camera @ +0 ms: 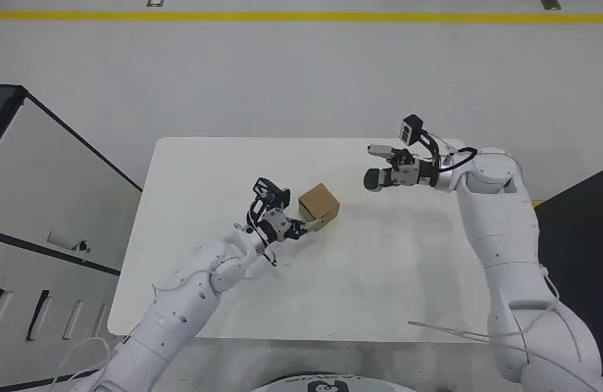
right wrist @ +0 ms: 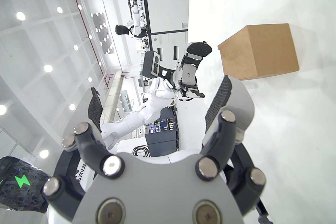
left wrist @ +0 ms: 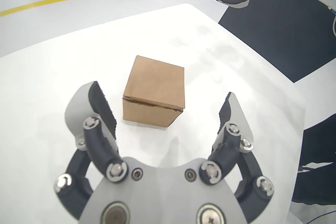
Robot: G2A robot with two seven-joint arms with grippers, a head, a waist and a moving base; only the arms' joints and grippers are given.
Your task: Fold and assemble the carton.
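Observation:
A small brown carton [camera: 320,203] stands closed as a cube near the middle of the white table [camera: 379,294]. In the left wrist view the carton [left wrist: 154,91] has its flap seam along the near upper edge. My left gripper [left wrist: 168,107] is open just short of the carton, with nothing between its fingers; from above the left gripper [camera: 299,229] sits beside the carton's near-left side. My right gripper [camera: 371,178] hovers open over the table to the carton's right, apart from it. The right wrist view has the carton [right wrist: 262,51] beyond the open right gripper [right wrist: 160,101].
A light grey cabinet [camera: 26,176] stands off the table's left side and a black floor mat [camera: 585,255] lies to the right. A yellow floor line [camera: 301,16] runs beyond the far edge. Bare table surface surrounds the carton.

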